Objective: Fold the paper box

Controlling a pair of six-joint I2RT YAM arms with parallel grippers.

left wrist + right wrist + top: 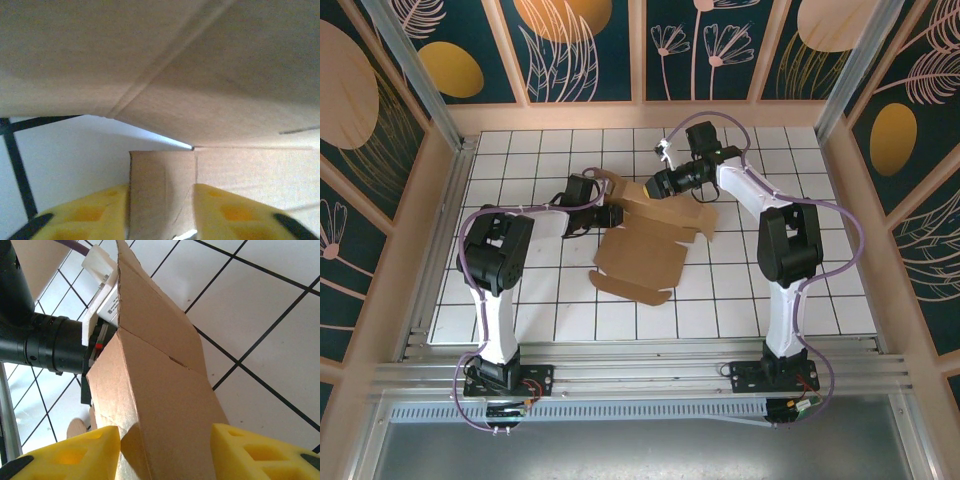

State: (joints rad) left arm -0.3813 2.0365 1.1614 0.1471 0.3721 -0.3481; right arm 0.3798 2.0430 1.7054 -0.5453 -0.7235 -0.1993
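The paper box (pixel 640 258) is a brown die-cut cardboard sheet. Its near half lies flat on the white gridded table, and its far panels are lifted. My left gripper (pixel 613 214) reaches in from the left at the raised far-left corner. In the left wrist view a small flap (pixel 161 185) fills the gap of the left gripper (pixel 161 202), touching both yellow fingers under an overhanging panel (pixel 200 75). My right gripper (pixel 653 187) comes from the far right. In the right wrist view a creased, upturned wall (pixel 160 390) stands between the fingers of the right gripper (pixel 165 445).
Wooden side walls (pixel 440 170) and a painted back wall enclose the table. A metal rail (pixel 640 375) runs along the near edge by the arm bases. The left arm's black wrist (pixel 45 345) sits close behind the raised cardboard. Bare tiles (pixel 520 300) lie to the left of the sheet.
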